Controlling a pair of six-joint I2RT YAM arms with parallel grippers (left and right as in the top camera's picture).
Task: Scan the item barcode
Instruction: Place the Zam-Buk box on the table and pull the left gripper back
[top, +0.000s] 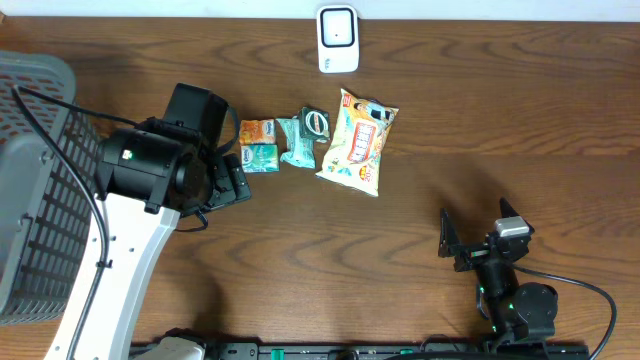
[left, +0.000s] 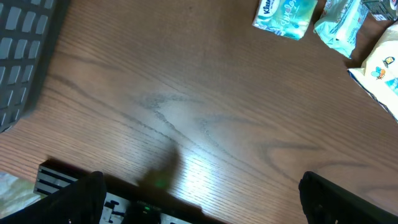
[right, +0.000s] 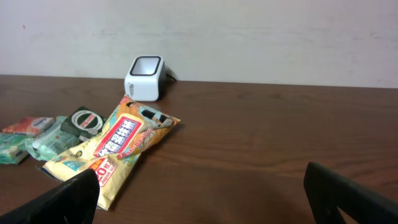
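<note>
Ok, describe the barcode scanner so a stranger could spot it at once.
Take the brown wooden table and look to its far edge, by the wall. There, just beyond the big yellow snack bag, stands the scanner. It is the only white, boxy device with a dark-rimmed pale window; its neighbours are soft packets.

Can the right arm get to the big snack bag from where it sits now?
Probably yes: the right gripper is open, and only bare table lies between it and the snack bag.
</note>
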